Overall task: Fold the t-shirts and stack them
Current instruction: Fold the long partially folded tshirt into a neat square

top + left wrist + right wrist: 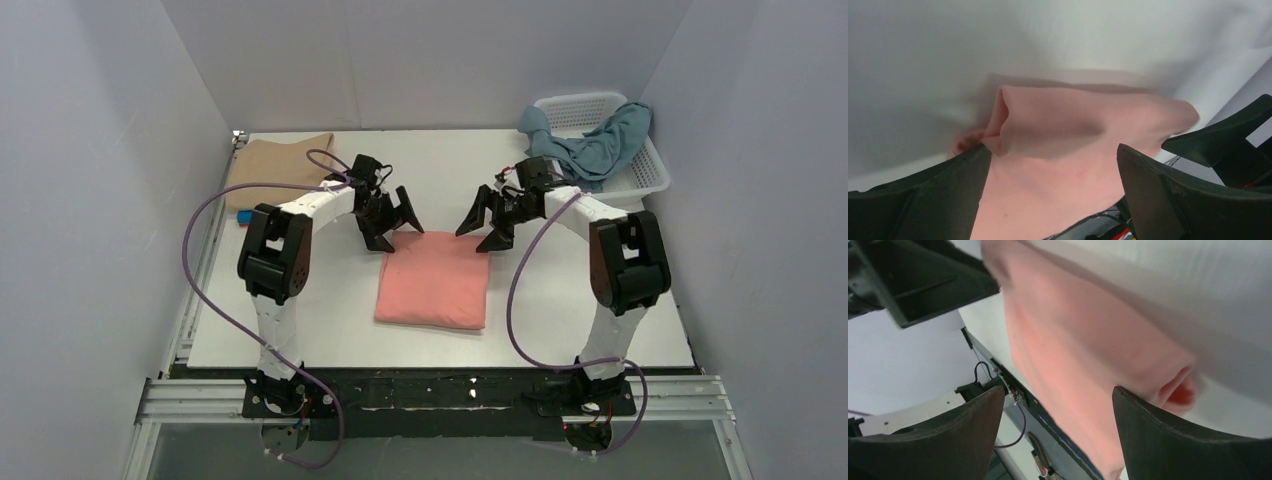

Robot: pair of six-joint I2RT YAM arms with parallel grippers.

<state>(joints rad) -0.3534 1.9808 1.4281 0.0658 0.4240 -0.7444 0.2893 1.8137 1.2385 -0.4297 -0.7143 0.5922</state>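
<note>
A salmon pink t-shirt [433, 280] lies folded into a rectangle at the table's middle. It fills the left wrist view [1058, 150] and the right wrist view [1083, 350]. My left gripper [392, 222] is open and empty just above the shirt's far left corner. My right gripper [487, 224] is open and empty above its far right corner. A folded beige tan t-shirt [280, 165] lies at the far left. A dusty grey-blue t-shirt [595, 145] hangs crumpled over the basket. A bit of bright blue cloth [244, 219] shows under the tan shirt's near edge.
A white plastic lattice basket [640, 175] stands at the far right corner. The white table [560, 310] is walled on three sides. Purple cables [200, 270] loop beside each arm.
</note>
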